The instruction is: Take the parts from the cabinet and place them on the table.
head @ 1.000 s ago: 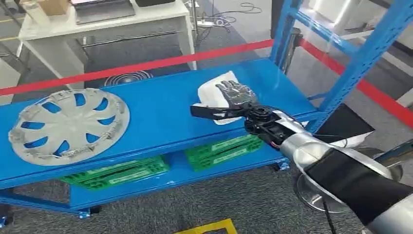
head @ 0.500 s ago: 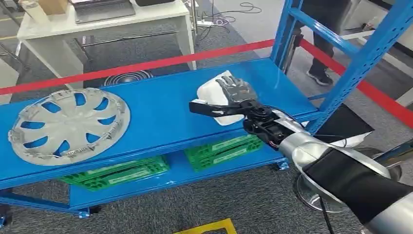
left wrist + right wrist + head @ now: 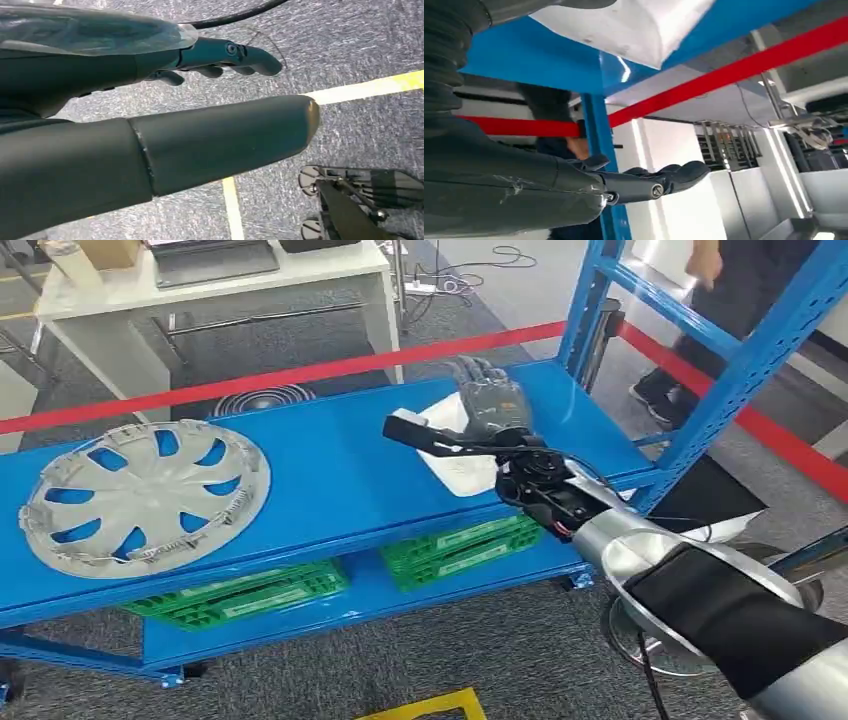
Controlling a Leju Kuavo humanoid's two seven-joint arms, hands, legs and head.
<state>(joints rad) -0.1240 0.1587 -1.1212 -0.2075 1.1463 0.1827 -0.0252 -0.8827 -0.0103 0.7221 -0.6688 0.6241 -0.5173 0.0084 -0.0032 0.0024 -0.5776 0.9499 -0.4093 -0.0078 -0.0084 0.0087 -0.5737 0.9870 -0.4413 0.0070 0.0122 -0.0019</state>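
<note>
A white flat part (image 3: 455,468) lies on the right half of the blue shelf (image 3: 330,470). My right hand (image 3: 490,405) hovers over its far side with fingers stretched out and thumb pointing left, holding nothing. The right wrist view has the white part (image 3: 634,25) on the blue shelf at its top edge, off to the side of the fingers (image 3: 649,184). A grey wheel cover (image 3: 145,495) rests on the shelf's left end. My left hand (image 3: 220,55) hangs over the grey floor, fingers loosely extended and holding nothing.
Blue rack uprights (image 3: 740,370) stand to the right of my arm. Green crates (image 3: 460,545) sit on the lower shelf. Red barrier tape (image 3: 300,375) runs behind the rack, with a white table (image 3: 220,280) beyond. A person (image 3: 700,300) stands at the back right.
My right hand has moved farther across the shelf, past the white part's far side. The person at the back right has come closer to the rack.
</note>
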